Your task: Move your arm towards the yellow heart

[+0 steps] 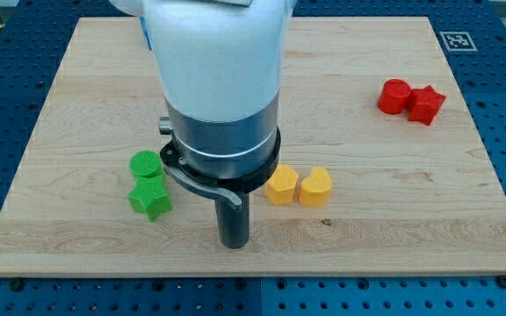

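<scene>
The yellow heart lies on the wooden board right of centre, touching a yellow hexagon-like block on its left. My tip is at the end of the dark rod, below and to the left of the yellow blocks, a short way from the hexagon block and further from the heart. It touches no block. The arm's large body hides the board behind it.
A green round block and a green star sit left of my tip. A red round block and a red star sit at the upper right. The board's bottom edge is close below my tip.
</scene>
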`<state>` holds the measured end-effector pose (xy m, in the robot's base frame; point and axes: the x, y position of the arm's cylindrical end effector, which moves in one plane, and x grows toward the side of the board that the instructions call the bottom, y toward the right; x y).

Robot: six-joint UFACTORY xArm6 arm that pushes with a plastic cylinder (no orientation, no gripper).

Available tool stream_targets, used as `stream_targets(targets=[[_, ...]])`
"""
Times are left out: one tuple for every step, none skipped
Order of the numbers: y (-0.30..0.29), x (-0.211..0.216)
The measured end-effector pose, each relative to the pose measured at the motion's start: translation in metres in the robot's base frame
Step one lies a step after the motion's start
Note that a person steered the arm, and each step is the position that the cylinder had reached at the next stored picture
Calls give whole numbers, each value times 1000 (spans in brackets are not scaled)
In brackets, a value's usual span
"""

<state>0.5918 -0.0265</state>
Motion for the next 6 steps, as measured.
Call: stream_targets(targets=[[0, 0], [9, 1], [12, -2], [39, -12], [55, -17], [71, -38]])
